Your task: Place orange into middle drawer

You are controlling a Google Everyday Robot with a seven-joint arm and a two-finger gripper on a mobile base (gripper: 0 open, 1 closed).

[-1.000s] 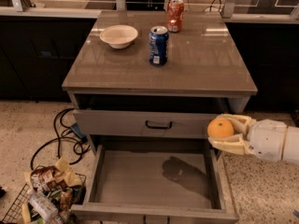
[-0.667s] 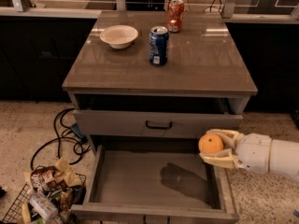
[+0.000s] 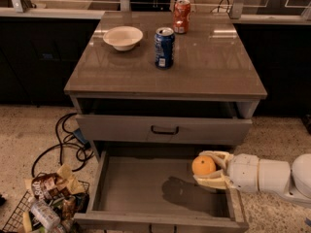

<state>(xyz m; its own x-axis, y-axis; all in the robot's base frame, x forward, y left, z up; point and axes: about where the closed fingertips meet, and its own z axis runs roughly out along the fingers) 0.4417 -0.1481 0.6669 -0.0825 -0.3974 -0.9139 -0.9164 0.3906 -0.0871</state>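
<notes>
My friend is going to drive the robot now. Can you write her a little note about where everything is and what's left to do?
Now: the gripper is shut on the orange, held above the open middle drawer, near its right wall as the camera sees it.
Done: drawer open, orange picked up and held over it.
Left: lower, let go so the orange rests on the drawer floor, then draw the gripper back out.

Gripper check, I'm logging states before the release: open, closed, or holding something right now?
Gripper: shut on the orange, above the right side of the open middle drawer.
</notes>
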